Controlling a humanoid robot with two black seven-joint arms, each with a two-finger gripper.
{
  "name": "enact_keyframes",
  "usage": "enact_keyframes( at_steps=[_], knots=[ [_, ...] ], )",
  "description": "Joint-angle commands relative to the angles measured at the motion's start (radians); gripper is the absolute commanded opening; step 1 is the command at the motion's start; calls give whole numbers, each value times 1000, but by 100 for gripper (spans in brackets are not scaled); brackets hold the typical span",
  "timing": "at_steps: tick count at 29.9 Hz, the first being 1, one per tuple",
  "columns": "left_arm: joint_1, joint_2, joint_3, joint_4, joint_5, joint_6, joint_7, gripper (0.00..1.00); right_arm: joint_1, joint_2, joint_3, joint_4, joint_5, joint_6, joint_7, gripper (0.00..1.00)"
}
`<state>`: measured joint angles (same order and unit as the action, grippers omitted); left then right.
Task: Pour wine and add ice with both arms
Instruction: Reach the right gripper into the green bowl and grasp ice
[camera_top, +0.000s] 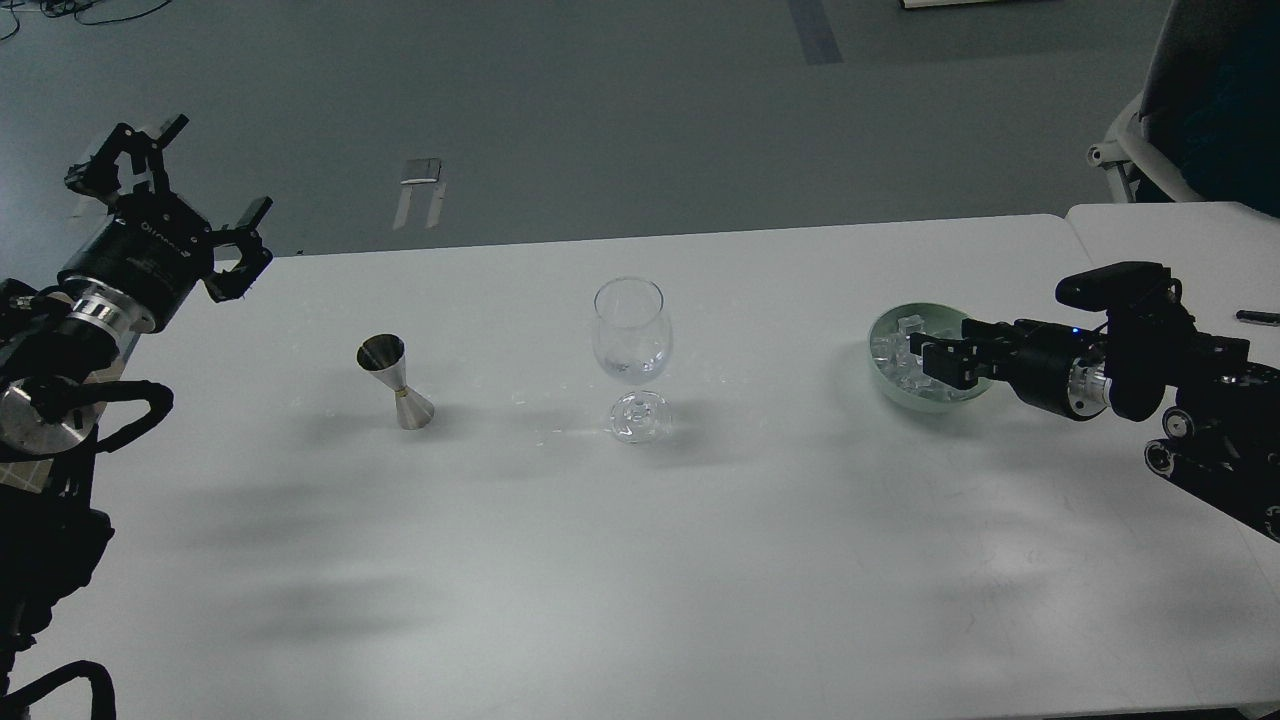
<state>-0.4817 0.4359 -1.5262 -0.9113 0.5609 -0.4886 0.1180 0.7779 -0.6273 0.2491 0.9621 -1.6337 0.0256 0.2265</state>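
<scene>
Grey floor is showing beyond the far edge of a white bench that is filling most of the head view. Near the middle of the bench a clear stemmed wine glass is standing upright; whether any wine is sitting in its bowl I cannot tell. Towards the left edge, well apart from the glass, a steel jigger is standing upright with its open cup facing up.

Towards the right edge a pale green bowl is holding the ice, a heap of clear glassy cubes. The right arm is reaching in from the right edge, and the right claw is lying over the bowl's right rim, down among the cubes. Its dark fingers are overlapping the ice, so I cannot tell whether they are apart or closed on a cube.

The left arm is rising at the far left corner of the bench, and the left claw is hanging above that corner with its fingers spread wide apart, gripping nothing.
</scene>
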Motion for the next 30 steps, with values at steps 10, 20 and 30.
enact_keyframes(
  at_steps=[10,20,30],
  knots=[
    [0,0,1,0,1,0,0,97,3,17,-7,-19,-9,11,-1,66],
    [0,0,0,0,1,0,0,97,18,35,-30,-34,-9,11,-1,55],
    [0,0,0,0,1,0,0,97,18,38,-31,-37,-8,14,-1,52]
  ],
)
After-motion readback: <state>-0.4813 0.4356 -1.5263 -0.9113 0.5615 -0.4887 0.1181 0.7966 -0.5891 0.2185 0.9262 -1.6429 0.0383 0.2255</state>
